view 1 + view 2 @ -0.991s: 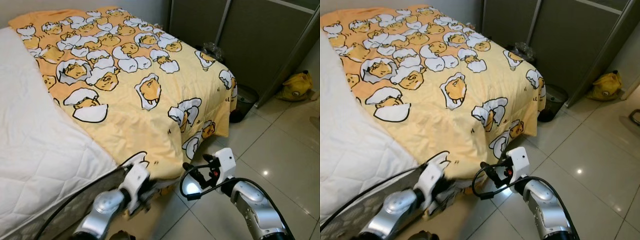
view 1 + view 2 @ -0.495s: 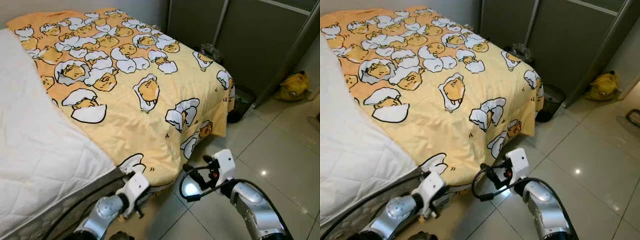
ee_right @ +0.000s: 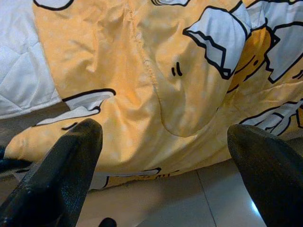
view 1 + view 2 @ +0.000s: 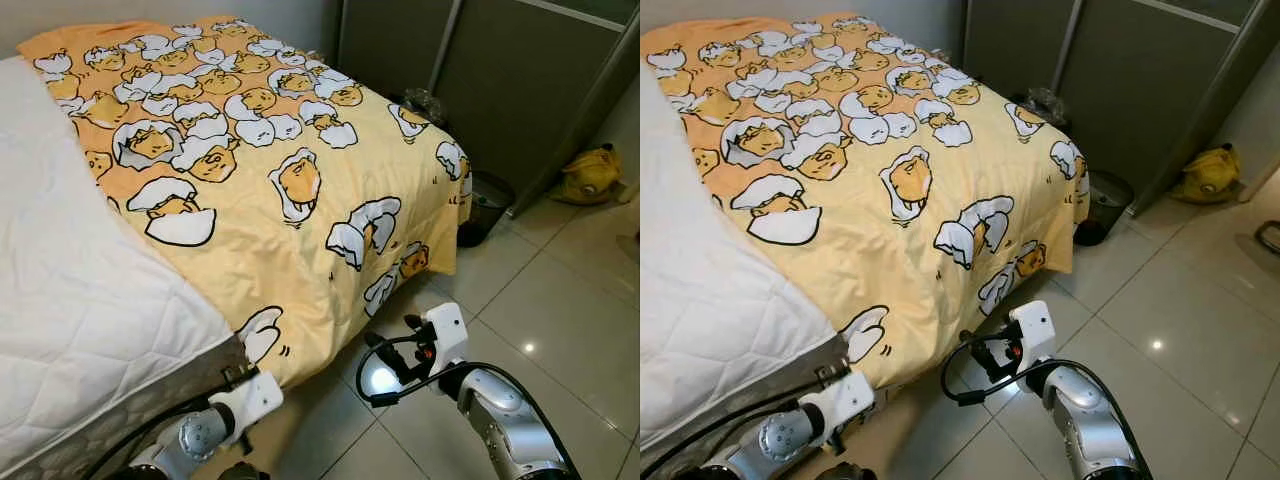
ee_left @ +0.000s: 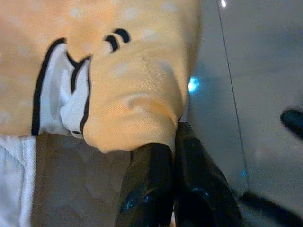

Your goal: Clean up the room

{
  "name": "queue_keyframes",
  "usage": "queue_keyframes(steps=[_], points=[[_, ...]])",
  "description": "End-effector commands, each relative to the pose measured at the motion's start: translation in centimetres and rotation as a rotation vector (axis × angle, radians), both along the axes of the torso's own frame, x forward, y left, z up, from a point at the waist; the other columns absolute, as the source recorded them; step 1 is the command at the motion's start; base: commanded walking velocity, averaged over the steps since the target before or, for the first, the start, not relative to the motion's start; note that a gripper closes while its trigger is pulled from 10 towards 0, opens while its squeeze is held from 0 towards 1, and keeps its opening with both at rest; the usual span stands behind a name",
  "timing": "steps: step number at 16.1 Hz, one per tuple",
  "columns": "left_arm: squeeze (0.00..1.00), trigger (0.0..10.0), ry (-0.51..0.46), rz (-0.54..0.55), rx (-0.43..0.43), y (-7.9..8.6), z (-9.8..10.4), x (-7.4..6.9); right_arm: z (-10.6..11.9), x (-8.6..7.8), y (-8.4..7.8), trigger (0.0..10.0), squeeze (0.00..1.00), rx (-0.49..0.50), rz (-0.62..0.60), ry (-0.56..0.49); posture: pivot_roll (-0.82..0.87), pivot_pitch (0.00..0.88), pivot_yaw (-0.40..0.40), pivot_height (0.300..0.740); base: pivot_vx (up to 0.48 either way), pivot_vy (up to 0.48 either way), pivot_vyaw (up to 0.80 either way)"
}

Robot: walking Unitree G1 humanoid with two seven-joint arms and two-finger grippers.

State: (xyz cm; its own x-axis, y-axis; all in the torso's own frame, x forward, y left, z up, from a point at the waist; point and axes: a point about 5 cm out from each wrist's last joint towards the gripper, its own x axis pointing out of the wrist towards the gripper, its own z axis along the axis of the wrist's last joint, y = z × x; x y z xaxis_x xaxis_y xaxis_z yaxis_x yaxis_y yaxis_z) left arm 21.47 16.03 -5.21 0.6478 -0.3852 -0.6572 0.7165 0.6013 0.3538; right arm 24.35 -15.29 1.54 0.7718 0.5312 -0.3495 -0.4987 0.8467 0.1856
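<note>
Bed-making seemingly mid-way. Yellow egg-print blanket (image 4: 260,170) spread over the far part of the bed, from upper left to centre of the frame, its corner draped off the mattress edge toward the tiled floor (image 4: 560,300). White quilted mattress (image 4: 70,290) bare at the left of the frame, so cover not yet pulled across. Left pincer (image 5: 173,182) low at lower left of the head view, beside the grey mattress side; in its wrist view the two black fingers (image 5: 147,189) pressed together at the blanket's hanging hem, though whether any cloth is actually nipped between them cannot be told. Right pincer (image 4: 390,345) at lower centre, just off the draped corner, fingers (image 3: 71,165) spread wide and holding nothing, blanket edge ahead of them. Still apparently to do: tugging the blanket over the bare white half and evening the overhang. Elsewhere, a dark waste bin (image 4: 487,203) against the grey wardrobe doors (image 4: 500,80) at upper right, and a yellow plush toy (image 4: 592,173) on the floor at far right, probably awaiting pickup.
</note>
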Motion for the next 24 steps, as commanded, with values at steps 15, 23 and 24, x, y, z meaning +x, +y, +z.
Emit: queue_keyframes(steps=[15,23,24], points=[[0.0,10.0,-0.304,0.558,-0.61,0.6,8.5,8.1,4.1,3.3,-1.5,10.0,0.0,0.022,-0.282,-0.236,0.05,0.0,-0.039,0.74,0.0,0.0,0.0],[0.0,10.0,-0.491,0.704,-0.534,0.0,10.6,9.0,4.6,4.5,-0.2,10.0,0.0,0.029,-0.303,-0.264,0.05,0.0,-0.032,0.74,0.0,-0.289,0.52],[0.0,10.0,-0.492,0.708,-0.494,0.1,10.4,9.0,4.4,4.4,-0.2,10.0,0.0,0.028,-0.304,-0.26,0.05,0.0,-0.033,0.74,0.0,0.0,0.49]])
